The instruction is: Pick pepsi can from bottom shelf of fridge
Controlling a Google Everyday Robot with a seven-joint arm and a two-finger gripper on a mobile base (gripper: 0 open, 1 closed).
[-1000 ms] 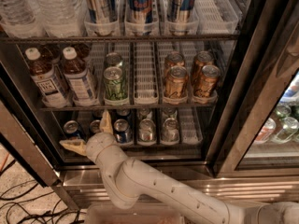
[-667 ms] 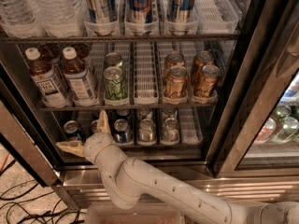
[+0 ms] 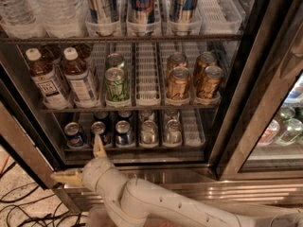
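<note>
The fridge (image 3: 230,122) stands open in front of me. Its bottom shelf (image 3: 191,126) holds three short dark-blue pepsi cans (image 3: 123,133) at the left and plain silver cans (image 3: 149,132) to their right. My gripper (image 3: 80,161) is open and empty, low in front of the shelf's left end. One finger (image 3: 98,146) points up in front of the middle pepsi can (image 3: 100,132). The other finger (image 3: 63,177) points left over the fridge's steel base. The white arm runs off to the lower right.
The rack above holds tea bottles (image 3: 47,79), a green can (image 3: 116,84) and gold cans (image 3: 178,82). Tall slim blue-silver cans (image 3: 141,4) and water bottles stand on the top rack. The dark door frame (image 3: 23,145) crosses at left. Cables (image 3: 19,207) lie on the floor.
My gripper has dropped lower and slightly left. Its upper finger was up between the left pepsi cans; it now crosses the shelf's front edge. The cans have not moved.
</note>
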